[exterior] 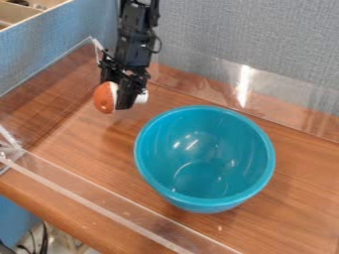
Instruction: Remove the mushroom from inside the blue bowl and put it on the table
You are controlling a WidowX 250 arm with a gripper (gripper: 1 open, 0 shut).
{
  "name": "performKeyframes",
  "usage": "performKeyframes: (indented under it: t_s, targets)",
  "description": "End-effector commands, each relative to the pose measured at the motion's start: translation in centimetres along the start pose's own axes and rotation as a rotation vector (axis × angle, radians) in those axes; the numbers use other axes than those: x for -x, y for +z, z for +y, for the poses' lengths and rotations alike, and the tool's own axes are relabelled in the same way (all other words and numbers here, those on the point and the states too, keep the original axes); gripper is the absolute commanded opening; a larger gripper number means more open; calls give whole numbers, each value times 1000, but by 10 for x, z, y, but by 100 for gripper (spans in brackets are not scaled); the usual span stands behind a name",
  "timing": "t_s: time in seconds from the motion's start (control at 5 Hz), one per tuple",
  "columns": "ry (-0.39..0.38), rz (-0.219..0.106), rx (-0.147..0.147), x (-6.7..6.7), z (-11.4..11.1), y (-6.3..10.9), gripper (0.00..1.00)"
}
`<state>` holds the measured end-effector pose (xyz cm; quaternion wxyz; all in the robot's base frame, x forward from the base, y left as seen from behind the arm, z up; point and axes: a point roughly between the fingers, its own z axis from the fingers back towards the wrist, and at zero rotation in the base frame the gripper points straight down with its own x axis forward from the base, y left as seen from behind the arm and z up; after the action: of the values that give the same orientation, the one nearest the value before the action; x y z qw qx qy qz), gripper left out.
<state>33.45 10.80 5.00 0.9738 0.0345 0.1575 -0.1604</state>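
Near the far left part of the table (86, 139), beyond the blue bowl (205, 159), our gripper (123, 91) has its fingers clamped on the mushroom (105, 97), the orange cap showing on one side and a bit of white on the other. The bowl stands well apart from it, so we judge the lifting-out done and the setting-down in hand. Whether the mushroom touches the wood or hangs just over it, we cannot tell from this angle. Next we would ease down until it bears on the tabletop, then part the fingers gently so the rounded cap doesn't roll. For room, we have bare wood to the near side of the mushroom, towards the clear wall (99, 205) along the near left edge. The bowl's rim bounds us on one side, and the grey panel (252, 50) rises behind, so we'd best withdraw straight up.
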Motion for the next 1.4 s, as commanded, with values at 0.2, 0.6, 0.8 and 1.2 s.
performKeyframes:
  t_s: [0.2,0.6,0.8,1.2]
  targets:
    - [13,-60,-40,1,13,19,0]
    - [14,-79,-20,4,11,23,100]
    - [15,-78,-12,7,10,20,100]
    - [14,-68,-3,10,9,11,100]
